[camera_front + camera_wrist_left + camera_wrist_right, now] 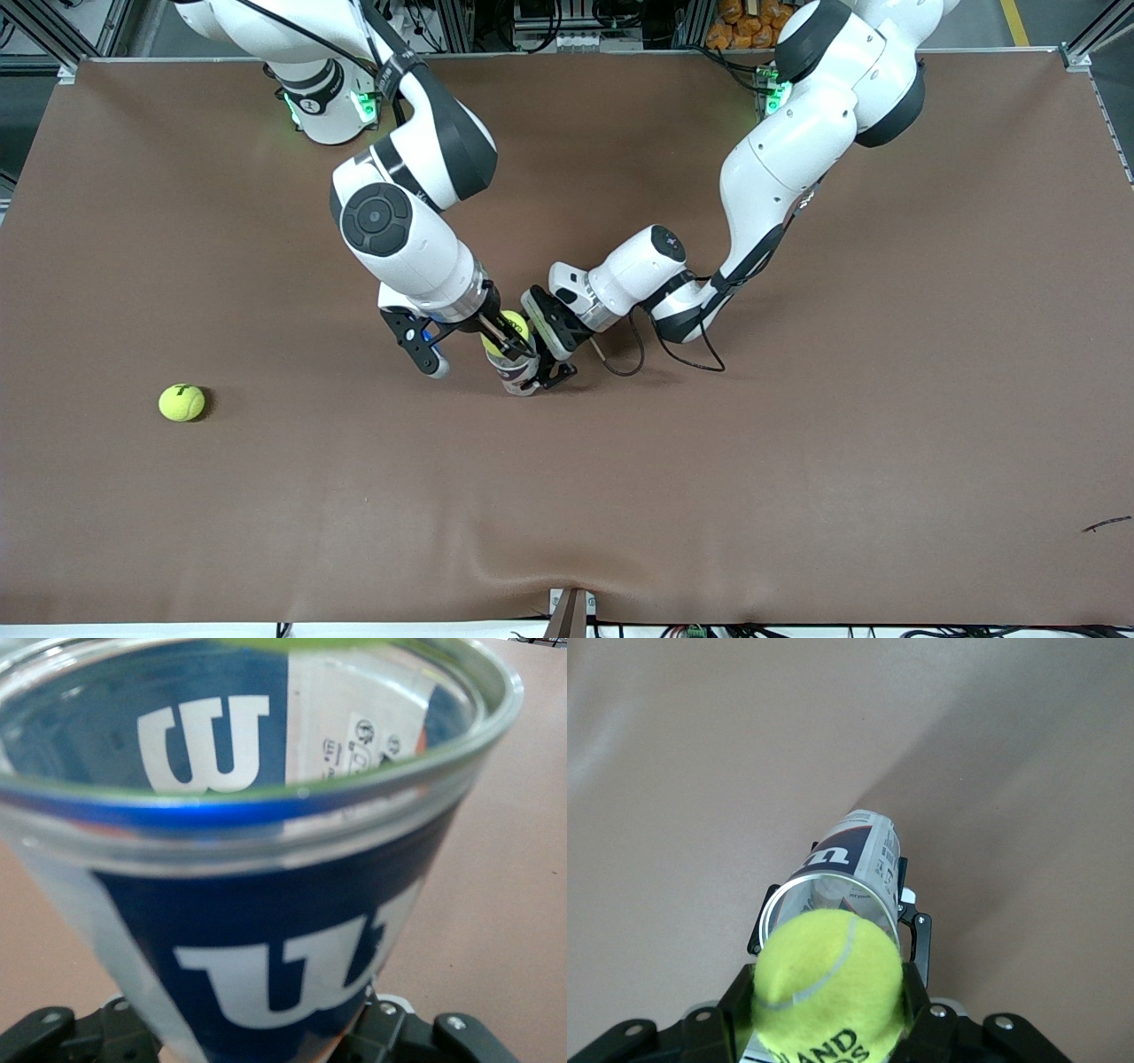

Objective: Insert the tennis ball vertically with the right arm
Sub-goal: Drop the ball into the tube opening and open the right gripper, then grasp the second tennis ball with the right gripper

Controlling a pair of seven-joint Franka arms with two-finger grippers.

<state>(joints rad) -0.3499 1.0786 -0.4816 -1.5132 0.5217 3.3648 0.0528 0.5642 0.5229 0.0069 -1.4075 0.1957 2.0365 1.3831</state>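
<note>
A clear tennis ball can [521,374] with a blue and white label stands upright in the middle of the table. My left gripper [551,365] is shut on the can near its base; the can [266,859] fills the left wrist view. My right gripper [509,339] is shut on a yellow tennis ball [505,332] and holds it just over the can's open mouth. In the right wrist view the ball [828,988] sits between the fingers above the can's rim [833,895].
A second yellow tennis ball [182,402] lies on the brown table cover toward the right arm's end, nearer to the front camera than the can. A small dark mark [1107,524] lies near the front edge at the left arm's end.
</note>
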